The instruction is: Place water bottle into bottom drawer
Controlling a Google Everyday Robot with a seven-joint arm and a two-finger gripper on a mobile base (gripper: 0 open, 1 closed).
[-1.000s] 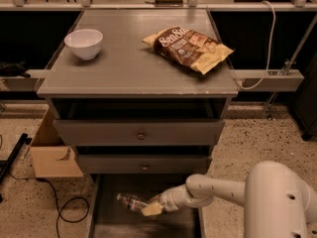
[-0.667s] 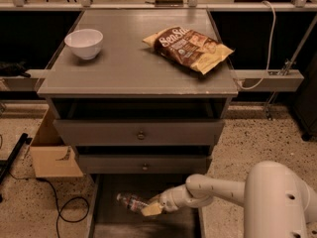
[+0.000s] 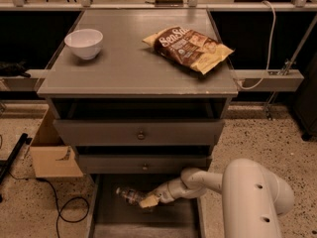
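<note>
Speckled terrazzo floor [image 3: 252, 138], cardboard box [image 3: 52, 157] beside cabinet [image 3: 133, 68].

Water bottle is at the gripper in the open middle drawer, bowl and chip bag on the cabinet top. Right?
No. The camera view shows the water bottle at the gripper in the open bottom drawer, not the middle one. Bowl and chip bag are on the cabinet top.

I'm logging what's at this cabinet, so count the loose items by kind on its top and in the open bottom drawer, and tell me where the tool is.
bowl: 1
snack bag: 1
water bottle: 1
Total: 3
The tool is down in the bottom drawer, at the water bottle.
</note>
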